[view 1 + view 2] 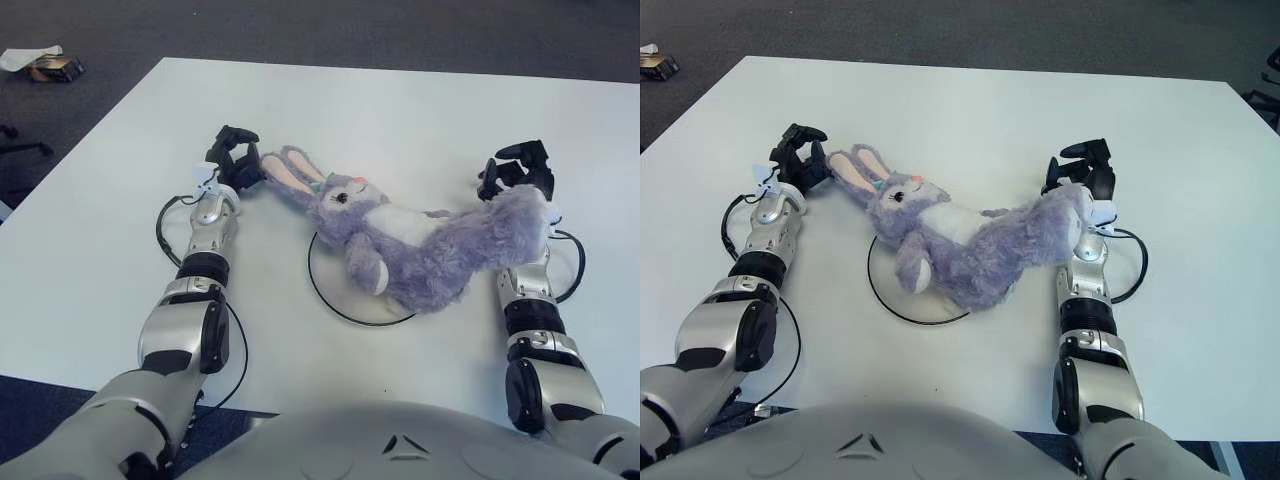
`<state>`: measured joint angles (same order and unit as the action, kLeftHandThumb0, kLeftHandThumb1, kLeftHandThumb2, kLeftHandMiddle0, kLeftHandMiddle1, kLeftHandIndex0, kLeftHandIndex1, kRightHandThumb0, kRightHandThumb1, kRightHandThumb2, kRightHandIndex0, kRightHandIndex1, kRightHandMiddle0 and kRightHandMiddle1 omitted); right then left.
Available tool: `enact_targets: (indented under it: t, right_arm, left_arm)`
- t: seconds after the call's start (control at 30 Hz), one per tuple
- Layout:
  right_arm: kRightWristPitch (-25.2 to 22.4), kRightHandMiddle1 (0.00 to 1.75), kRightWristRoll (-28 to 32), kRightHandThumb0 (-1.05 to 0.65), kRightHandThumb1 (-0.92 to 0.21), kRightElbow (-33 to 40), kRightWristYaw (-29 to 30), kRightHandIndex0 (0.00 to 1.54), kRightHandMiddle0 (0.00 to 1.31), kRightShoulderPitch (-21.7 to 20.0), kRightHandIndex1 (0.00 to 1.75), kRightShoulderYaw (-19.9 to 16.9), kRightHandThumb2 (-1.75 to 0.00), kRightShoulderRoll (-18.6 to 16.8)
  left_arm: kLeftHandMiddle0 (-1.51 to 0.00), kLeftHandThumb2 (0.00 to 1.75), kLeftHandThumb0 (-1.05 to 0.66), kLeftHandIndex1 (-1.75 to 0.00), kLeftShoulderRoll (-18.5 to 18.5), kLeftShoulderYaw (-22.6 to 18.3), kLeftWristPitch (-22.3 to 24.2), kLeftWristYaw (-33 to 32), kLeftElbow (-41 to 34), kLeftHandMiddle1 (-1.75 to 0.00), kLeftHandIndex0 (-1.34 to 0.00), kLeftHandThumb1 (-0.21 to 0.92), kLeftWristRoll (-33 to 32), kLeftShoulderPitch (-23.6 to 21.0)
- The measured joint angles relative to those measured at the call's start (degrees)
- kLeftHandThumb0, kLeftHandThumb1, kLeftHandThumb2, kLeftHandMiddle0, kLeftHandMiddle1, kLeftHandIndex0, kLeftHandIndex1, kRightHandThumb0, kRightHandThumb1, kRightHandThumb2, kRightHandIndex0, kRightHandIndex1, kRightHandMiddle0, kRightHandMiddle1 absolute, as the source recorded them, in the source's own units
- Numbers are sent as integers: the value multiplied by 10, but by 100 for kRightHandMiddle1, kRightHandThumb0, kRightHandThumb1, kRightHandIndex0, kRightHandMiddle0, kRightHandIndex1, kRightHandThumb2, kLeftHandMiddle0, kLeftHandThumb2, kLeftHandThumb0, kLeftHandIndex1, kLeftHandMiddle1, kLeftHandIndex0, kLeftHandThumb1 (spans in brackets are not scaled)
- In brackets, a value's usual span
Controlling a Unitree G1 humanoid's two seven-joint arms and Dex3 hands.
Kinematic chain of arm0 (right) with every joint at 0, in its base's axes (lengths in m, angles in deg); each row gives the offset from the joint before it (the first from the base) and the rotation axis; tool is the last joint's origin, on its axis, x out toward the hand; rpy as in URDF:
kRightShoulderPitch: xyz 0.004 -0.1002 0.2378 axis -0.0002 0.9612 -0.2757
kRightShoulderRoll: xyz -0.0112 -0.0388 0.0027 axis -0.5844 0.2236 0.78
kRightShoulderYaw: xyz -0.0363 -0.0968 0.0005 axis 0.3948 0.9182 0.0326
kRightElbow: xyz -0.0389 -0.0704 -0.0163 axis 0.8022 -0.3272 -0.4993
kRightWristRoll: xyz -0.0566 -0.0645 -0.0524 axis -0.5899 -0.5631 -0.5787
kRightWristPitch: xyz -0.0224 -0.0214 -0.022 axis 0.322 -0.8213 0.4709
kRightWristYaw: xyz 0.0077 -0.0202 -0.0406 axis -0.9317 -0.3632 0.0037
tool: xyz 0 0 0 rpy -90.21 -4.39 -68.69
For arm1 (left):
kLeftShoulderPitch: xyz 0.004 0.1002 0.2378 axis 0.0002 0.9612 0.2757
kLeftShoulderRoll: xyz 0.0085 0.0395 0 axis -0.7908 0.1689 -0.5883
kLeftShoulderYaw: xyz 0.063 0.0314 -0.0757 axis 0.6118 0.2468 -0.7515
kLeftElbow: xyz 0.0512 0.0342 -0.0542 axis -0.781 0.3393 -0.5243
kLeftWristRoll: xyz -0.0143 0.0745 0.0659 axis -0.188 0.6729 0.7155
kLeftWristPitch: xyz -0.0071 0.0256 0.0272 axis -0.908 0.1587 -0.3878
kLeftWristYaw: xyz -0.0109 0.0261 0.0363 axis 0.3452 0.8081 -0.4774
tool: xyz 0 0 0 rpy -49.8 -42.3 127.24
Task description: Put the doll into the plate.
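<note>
white table (420, 110) | doll (420, 245) lengthwise left-right over plate (330, 300), ears left | left robot hand (232, 160) curled empty

A white table (420, 110) stands on dark carpet (300, 25), with litter (45, 62) beyond.

White rectangular table (400, 110). On it: flat white round plate with dark rim (330, 295). Purple plush rabbit doll (420, 245) lies across plate.

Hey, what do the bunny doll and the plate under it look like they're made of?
The bunny doll looks like soft plush: shaggy lavender fur, white belly, stitched face, floppy ears. The plate seems a hard, smooth white piece with a thin dark rim, plastic or ceramic; hard to tell. The left hand is at the ears, the right hand at the legs.
</note>
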<state>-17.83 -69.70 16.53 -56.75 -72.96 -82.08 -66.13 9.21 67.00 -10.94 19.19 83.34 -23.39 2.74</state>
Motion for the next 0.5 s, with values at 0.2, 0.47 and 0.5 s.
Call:
enact_targets:
  t: [0.2, 0.47, 0.5]
  right_arm:
    - [23, 175, -2, -1, -33, 17, 0, 61, 46, 11, 158, 0, -125, 0]
    - [30, 175, -2, -1, -29, 51, -5, 63, 45, 27, 164, 0, -132, 0]
    - [30, 175, -2, -1, -29, 55, -6, 63, 45, 29, 165, 0, -132, -1]
  left_arm:
    - [-113, 114, -44, -175, 5, 10, 0, 2, -27, -175, -50, 46, 1, 17]
    - [-112, 115, -44, -175, 10, 19, 0, 11, -70, -175, -51, 45, 1, 43]
    - [-112, 115, -44, -175, 11, 19, 0, 12, -75, -175, -51, 45, 1, 45]
